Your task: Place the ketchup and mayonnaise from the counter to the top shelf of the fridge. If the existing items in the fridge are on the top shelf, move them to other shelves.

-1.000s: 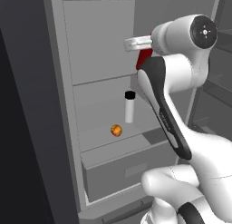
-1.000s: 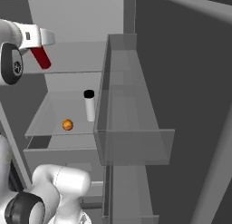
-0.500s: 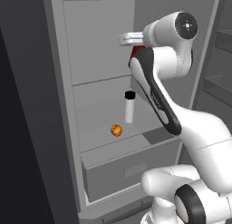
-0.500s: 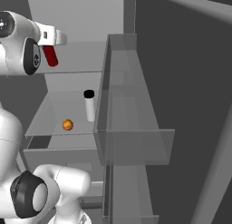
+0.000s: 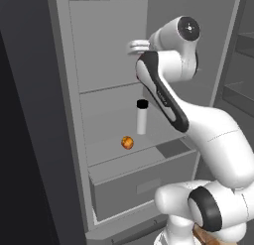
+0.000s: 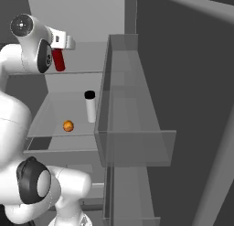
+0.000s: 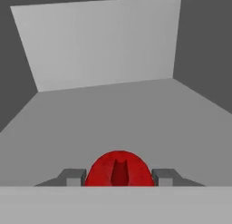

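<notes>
We have brought the ketchup (image 6: pixel 58 60) further inside the fridge (image 5: pixel 64 115) | hand (image 7: pixel 118 177) clamped on it | above top shelf (image 7: pixel 113 123), release comes next

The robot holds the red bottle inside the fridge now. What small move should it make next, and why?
Probably lower the ketchup a little and set it on the top shelf. The tool is shut on the bottle, and the shelf board ahead looks bare. In the right base view the bottle hangs over that shelf, tilted; whether its base touches cannot be told. The orange ball sits a shelf lower.
</notes>
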